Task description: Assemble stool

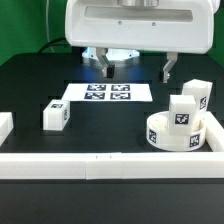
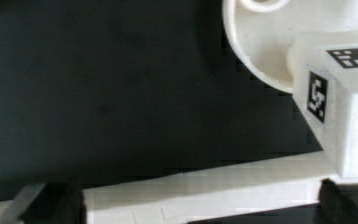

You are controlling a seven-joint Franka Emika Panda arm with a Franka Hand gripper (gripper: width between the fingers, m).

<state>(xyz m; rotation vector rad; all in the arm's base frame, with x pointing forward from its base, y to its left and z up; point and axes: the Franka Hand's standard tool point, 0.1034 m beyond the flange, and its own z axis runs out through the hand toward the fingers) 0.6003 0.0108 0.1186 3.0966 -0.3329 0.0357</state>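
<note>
black table (image 1: 30, 80) w/ white border rail (image 1: 100, 160) along front edge. marker board (image 1: 108, 92) at centre. round seat (image 1: 165, 135) near exterior view's right rail; leg a (image 1: 183, 113) upright on it, leg b (image 1: 197, 95) just behind, leg c (image 1: 55, 115) well apart at exterior view's left. gripper (image 1: 137, 68) above front rail, fingers spread wide, holding nothing.

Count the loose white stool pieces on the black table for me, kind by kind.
Round seat: 1
Block legs: 3
Total: 4
</note>
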